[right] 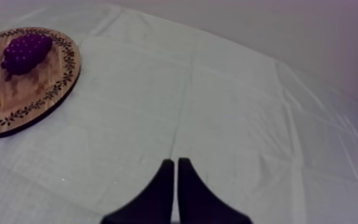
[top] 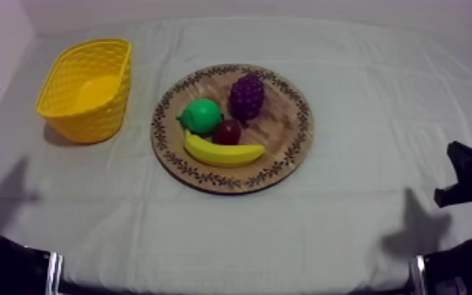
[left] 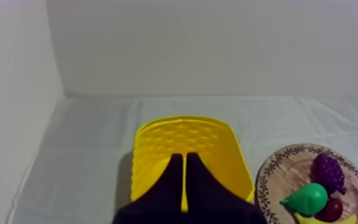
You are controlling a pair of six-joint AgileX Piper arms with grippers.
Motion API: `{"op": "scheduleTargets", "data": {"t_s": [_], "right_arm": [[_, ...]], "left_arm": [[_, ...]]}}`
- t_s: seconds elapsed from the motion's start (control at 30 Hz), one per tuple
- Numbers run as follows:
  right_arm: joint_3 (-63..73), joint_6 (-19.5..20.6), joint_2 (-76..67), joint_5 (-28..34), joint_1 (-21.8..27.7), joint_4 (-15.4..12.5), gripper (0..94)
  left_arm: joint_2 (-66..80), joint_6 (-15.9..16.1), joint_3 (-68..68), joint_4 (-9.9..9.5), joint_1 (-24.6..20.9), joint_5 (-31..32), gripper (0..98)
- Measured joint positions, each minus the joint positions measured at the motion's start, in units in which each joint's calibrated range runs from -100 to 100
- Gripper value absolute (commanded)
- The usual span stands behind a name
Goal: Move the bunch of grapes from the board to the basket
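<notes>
Four toy fruits on wooden board (top: 287, 125): bunch of grapes (top: 246, 96) at far side, long axis running from rim to centre, rim side unobstructed; pear (top: 201, 115), small red fruit (top: 226, 132) and banana (top: 221, 152) nearer. Yellow basket (top: 89, 118) stands left, bare cloth between. Left gripper (left: 184, 156) and right gripper (right: 175, 161): fingers pressed together, empty.

Purple bunch of grapes (top: 246, 96), green pear (top: 201, 115), yellow banana (top: 221, 152), small red fruit (top: 227, 132). Dark-patterned rim on wooden board (top: 284, 119); yellow basket (top: 86, 88).
</notes>
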State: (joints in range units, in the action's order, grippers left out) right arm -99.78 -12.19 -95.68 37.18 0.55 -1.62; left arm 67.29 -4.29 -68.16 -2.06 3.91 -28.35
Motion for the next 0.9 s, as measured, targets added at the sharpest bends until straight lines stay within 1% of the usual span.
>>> {"op": "scheduleTargets", "data": {"t_s": [0.37,0.57,0.7,0.9], "right_arm": [[0.0,0.0,0.0,0.0,0.0,0.0,0.5],[0.0,0.0,0.0,0.0,0.0,0.0,0.5],[0.0,0.0,0.0,0.0,0.0,0.0,0.5],[0.0,0.0,0.0,0.0,0.0,0.0,0.5]], "left_arm": [[-12.62,2.3,9.62,0.0,3.28,-0.26,0.0],[-17.36,3.5,14.56,-0.07,5.02,-3.02,0.0],[-20.41,3.01,18.47,-1.07,6.99,-4.6,0.0],[-25.51,2.55,23.76,-1.32,9.36,-5.96,0.0]]}}
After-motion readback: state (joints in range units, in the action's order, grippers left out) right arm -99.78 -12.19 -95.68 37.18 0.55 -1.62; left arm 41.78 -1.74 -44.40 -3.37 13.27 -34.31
